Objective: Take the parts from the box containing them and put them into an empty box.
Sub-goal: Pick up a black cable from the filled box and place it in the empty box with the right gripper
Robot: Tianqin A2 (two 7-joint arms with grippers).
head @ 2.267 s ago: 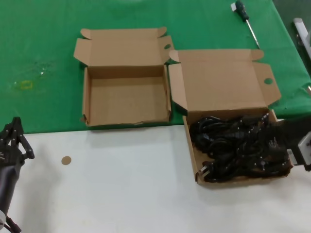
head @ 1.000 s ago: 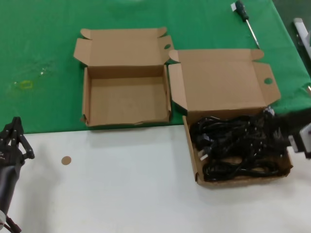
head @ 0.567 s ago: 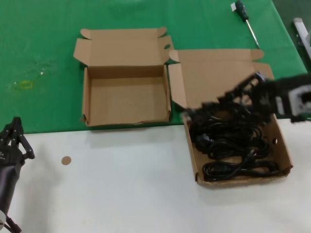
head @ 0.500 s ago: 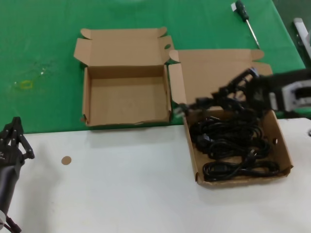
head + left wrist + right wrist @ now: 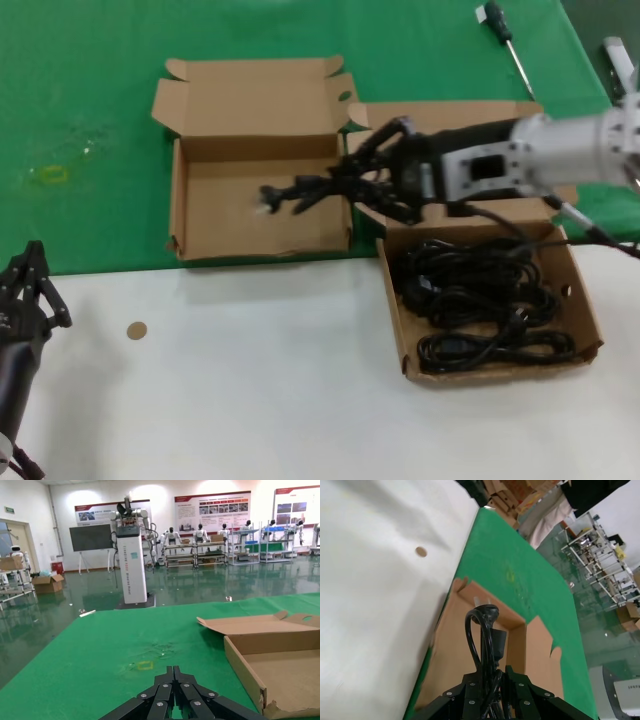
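My right gripper (image 5: 385,180) was clamped on a power cord (image 5: 300,190), its plug end reaching ahead over the empty box (image 5: 190,215) directly below.

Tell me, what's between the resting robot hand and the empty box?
Head view: green cloth, bare white table and a small brown disc lie between the left hand and the empty box.

No readable text, label or brand appears anywhere. The wall posters (image 5: 212,510) behind the white pillar (image 5: 133,560) carry print too small to read.
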